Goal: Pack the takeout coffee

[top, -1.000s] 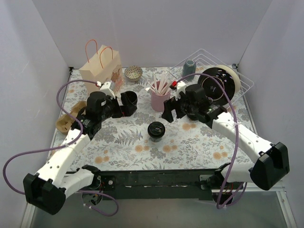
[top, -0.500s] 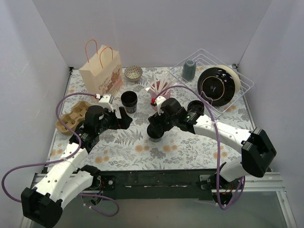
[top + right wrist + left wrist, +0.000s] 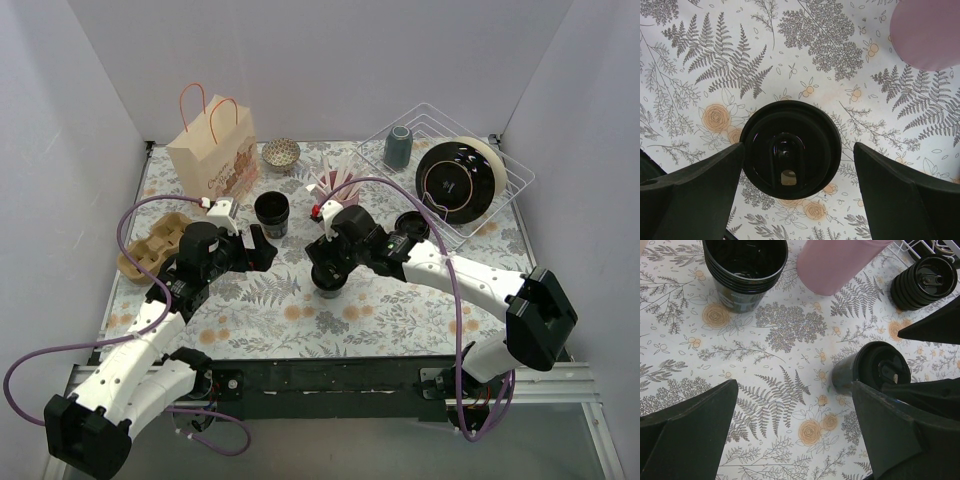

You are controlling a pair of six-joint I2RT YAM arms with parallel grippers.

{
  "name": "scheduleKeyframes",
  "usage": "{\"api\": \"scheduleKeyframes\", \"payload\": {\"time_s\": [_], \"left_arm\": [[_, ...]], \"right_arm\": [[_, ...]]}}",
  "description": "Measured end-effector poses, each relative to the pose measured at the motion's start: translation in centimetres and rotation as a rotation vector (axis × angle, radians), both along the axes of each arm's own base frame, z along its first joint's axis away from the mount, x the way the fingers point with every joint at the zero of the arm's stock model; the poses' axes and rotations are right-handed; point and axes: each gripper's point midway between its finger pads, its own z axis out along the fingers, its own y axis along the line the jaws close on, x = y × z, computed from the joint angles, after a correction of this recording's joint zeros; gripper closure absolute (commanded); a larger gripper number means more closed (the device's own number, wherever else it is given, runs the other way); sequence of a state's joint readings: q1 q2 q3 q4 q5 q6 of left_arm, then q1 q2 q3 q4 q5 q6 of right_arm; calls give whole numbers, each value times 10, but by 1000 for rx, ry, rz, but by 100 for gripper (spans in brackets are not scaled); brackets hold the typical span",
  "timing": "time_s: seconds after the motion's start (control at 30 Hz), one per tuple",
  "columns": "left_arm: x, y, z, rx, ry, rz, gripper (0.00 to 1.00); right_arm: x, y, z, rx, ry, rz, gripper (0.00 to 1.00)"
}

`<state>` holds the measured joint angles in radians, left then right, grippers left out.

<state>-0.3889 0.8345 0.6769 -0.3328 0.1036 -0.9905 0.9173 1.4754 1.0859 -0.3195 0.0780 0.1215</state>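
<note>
Your right gripper [image 3: 799, 147] is hanging straight above the takeout coffee [image 3: 875, 365], with its jaws standing wide apart either side of the glossy lid and grasping nothing. Your left gripper [image 3: 795, 385] is likewise released and empty, hovering over bare cloth just left of the cup. The coffee is standing upright near the middle of the table [image 3: 260, 320], a little toward the near edge.

Risks, as I am judging them:
- The cup looks light and thin-walled, so a hard squeeze is likely to buckle it and pop the lid.
- A grip on the lid rim alone is liable to lift the lid and leave the cup behind.
- The two grippers are sitting close together, so a sideways move by either is risking a knock that tips the coffee.
- The pink cup [image 3: 840, 262] and the stack of lidless black cups [image 3: 746, 265] are standing just beyond, toward the far edge.
- The paper bag [image 3: 212, 155] is at the far left corner, and its upright handles may snag a load going in.

Count:
- one lidded coffee
- one stack of lidless cups, the number within not readable
- one stack of black lids [image 3: 922, 282]
- one pink cup
- one paper bag
- one cardboard cup carrier [image 3: 150, 245] at the left edge
- one patterned bowl [image 3: 282, 153]
- one wire rack [image 3: 515, 172] at the far right corner, holding one grey-blue tumbler [image 3: 397, 147], one dark dish [image 3: 458, 180] and one cream dish
</note>
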Motion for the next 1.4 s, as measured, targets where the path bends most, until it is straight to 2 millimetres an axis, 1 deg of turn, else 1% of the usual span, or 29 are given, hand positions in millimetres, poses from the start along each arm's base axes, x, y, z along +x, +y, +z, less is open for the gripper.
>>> {"api": "scheduleKeyframes", "payload": {"time_s": [0.1, 0.43, 0.6, 0.7, 1.0, 1.13, 1.23, 1.4], "left_arm": [[1, 1, -1, 4, 1, 7, 2], [2, 2, -6, 17, 17, 10, 2], [3, 2, -8, 20, 23, 12, 2], [3, 2, -8, 21, 23, 13, 2], [3, 2, -8, 22, 22, 14, 2], [3, 2, -8, 22, 22, 14, 2], [3, 3, -8, 24, 21, 14, 2], [3, 3, -7, 22, 18, 13, 2]], "right_arm": [[-1, 2, 1, 5, 1, 1, 4], [-11, 10, -3, -3, 10, 33, 8], [-16, 13, -8, -22, 9, 44, 9], [-17, 12, -13, -46, 4, 41, 10], [-14, 5, -15, -92, -25, -4, 15], [-14, -3, -15, -119, -29, -41, 16], [-13, -16, -15, -156, -34, -80, 16], [-13, -43, -14, -219, -42, -171, 17]]}}
